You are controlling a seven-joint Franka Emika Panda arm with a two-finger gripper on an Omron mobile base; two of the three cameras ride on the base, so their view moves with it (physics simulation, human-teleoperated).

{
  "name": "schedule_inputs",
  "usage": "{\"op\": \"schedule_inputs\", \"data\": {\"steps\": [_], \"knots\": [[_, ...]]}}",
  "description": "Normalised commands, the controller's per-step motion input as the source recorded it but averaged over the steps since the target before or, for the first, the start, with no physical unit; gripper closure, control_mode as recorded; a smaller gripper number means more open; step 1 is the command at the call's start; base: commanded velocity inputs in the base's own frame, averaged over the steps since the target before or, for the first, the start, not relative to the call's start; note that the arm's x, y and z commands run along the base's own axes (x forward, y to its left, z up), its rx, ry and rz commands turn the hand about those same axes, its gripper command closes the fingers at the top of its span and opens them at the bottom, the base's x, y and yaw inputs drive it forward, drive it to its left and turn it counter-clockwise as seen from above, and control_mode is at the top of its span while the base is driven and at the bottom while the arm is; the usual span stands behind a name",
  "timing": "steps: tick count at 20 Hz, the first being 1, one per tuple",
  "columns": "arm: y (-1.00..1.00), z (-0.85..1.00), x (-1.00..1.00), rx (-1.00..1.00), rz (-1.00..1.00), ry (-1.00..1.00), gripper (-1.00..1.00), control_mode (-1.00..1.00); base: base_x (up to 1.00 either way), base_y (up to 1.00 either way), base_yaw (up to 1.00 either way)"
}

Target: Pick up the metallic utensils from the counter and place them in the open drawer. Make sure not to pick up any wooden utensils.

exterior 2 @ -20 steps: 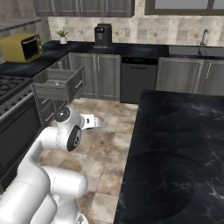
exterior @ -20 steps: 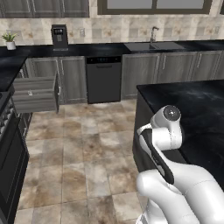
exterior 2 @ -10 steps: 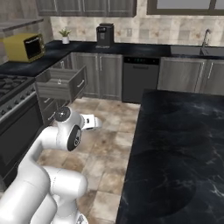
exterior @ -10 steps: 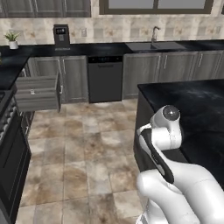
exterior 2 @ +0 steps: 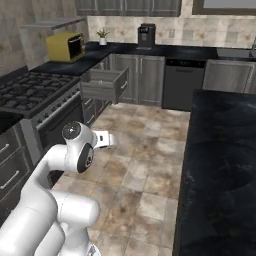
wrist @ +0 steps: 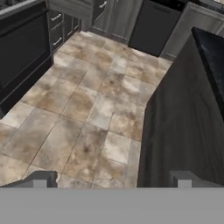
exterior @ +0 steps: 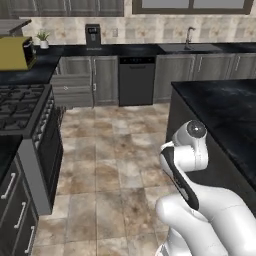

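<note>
The counter point(exterior: 227, 112) is a glossy black island slab on my right, also seen as the counter point(exterior 2: 225, 150) and at the right edge of the hand view as the counter point(wrist: 215, 52). No metallic utensils or wooden utensils are in view on the part that shows. The open drawer point(exterior: 70, 91) juts from the grey cabinets beside the stove, and the right base view shows the open drawer point(exterior 2: 102, 84) from its side. My gripper point(wrist: 112, 180) is open and empty, hanging over the tiled floor next to the island's dark side wall. The arm is folded close to the base.
A black gas stove point(exterior 2: 35, 90) with its oven front stands along the left. A yellow microwave point(exterior 2: 66, 46), a small plant and a coffee machine point(exterior: 92, 35) sit on the back counter. A dark dishwasher point(exterior: 136, 80) is set in the back cabinets. Tiled floor point(exterior: 110, 160) lies between stove and island.
The whole picture has shifted: the camera moved with the base, bringing the stove and microwave into view at the left. The arm keeps its folded pose and the gripper stays open.
</note>
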Motion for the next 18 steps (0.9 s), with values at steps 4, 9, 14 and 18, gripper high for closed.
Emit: {"op": "schedule_inputs", "data": {"steps": [4, 9, 14, 18], "knots": [[0.00, 0.00, 0.00, 0.00, 0.00, 0.00, -1.00, 1.00, -1.00, -0.41, 0.03], [0.00, 0.00, 0.00, 0.00, 0.00, 0.00, -1.00, 1.00, -1.00, -0.60, 0.00], [0.00, 0.00, 0.00, 0.00, 0.00, 0.00, -1.00, 1.00, -1.00, -0.62, 0.00], [0.00, 0.00, 0.00, 0.00, 0.00, 0.00, -1.00, 1.00, -1.00, -1.00, -0.31]]}}
